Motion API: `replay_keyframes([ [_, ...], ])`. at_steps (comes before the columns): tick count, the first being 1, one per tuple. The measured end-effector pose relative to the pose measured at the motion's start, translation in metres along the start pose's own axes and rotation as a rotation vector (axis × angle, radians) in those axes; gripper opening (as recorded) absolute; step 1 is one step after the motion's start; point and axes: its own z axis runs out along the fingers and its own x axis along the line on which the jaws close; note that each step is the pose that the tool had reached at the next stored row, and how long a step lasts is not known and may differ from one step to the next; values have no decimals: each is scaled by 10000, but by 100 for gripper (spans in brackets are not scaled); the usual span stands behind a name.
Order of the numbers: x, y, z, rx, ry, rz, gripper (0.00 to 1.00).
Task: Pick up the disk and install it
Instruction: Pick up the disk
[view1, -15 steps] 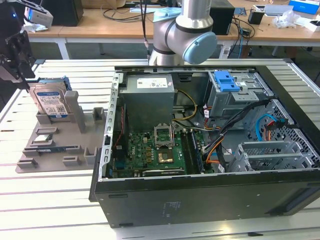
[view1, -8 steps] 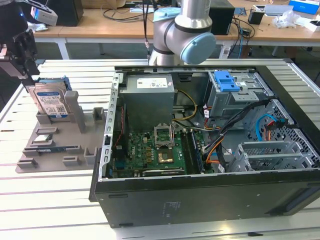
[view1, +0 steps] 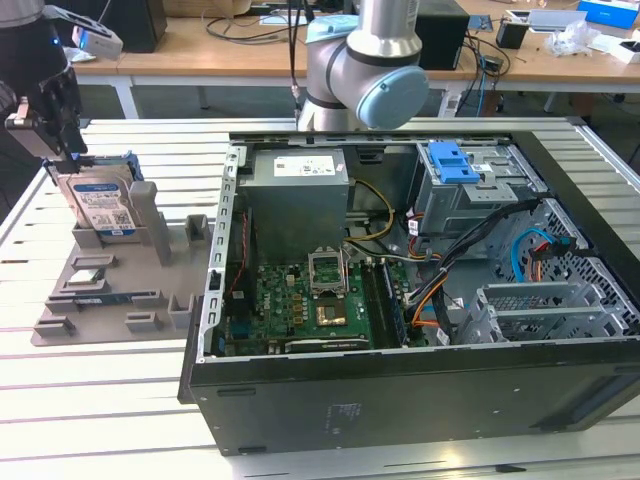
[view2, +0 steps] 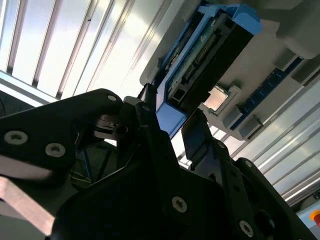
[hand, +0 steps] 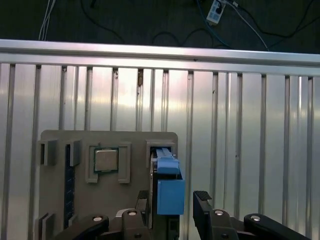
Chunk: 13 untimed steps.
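Disk (view1: 103, 205): upright in grey holder (view1: 95, 310) at the exterior view's left, outside the computer case (view1: 400, 400); pickup and install both pending. My gripper (view1: 62, 152): at its top edge, fingers (hand: 202, 202) spread astride, unclamped.

Nothing legible anywhere. White-and-blue printed label (view1: 108, 212) on the face of the disk (view1: 92, 192), upright in the grey holder (view1: 100, 295) near the tabletop's far corner at the exterior view's left: print too small to read. White sticker (view1: 305, 166) on the power supply (view1: 297, 205) inside the computer case (view1: 450, 395): unreadable. Small pale sticker (view1: 345, 411) on the case's near outer wall: likewise unreadable
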Motion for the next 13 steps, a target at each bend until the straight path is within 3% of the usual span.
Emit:
replay_keyframes([
  [13, 6, 5, 247, -1, 27, 1, 48],
])
